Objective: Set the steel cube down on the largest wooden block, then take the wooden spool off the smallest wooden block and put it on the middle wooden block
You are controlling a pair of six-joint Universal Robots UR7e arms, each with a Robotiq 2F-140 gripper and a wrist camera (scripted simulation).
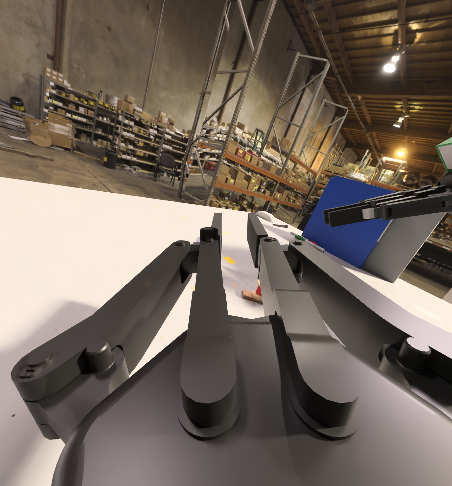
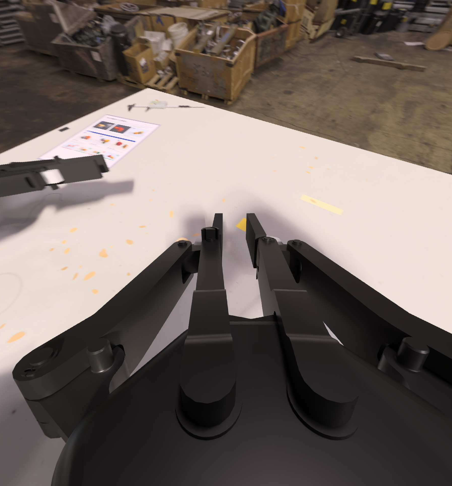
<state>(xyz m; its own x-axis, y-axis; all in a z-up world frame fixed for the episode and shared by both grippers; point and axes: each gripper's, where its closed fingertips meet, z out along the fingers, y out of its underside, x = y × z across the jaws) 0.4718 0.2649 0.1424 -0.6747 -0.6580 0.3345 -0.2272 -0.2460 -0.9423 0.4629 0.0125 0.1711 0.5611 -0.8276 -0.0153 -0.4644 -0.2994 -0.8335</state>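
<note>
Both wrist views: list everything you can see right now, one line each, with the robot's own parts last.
Table: one, white, speckled with orange spots, under both tools.
Wooden block: one visible, tan, on the table, partly hidden behind the left tool's finger.
Wooden spool: one, red middle, standing on that block, mostly hidden.
Blue panel: one, blue face with grey side, leaning at the far right in the left wrist view.
Markers: a few, by the panel's base.
Printed sheet: one, white with small pictures, far left of the table.
Yellow tape strips: two, on the table.
Steel cube: not in view.
Left tool: narrow gap, nothing held.
Right tool: narrow gap, nothing held.
</note>
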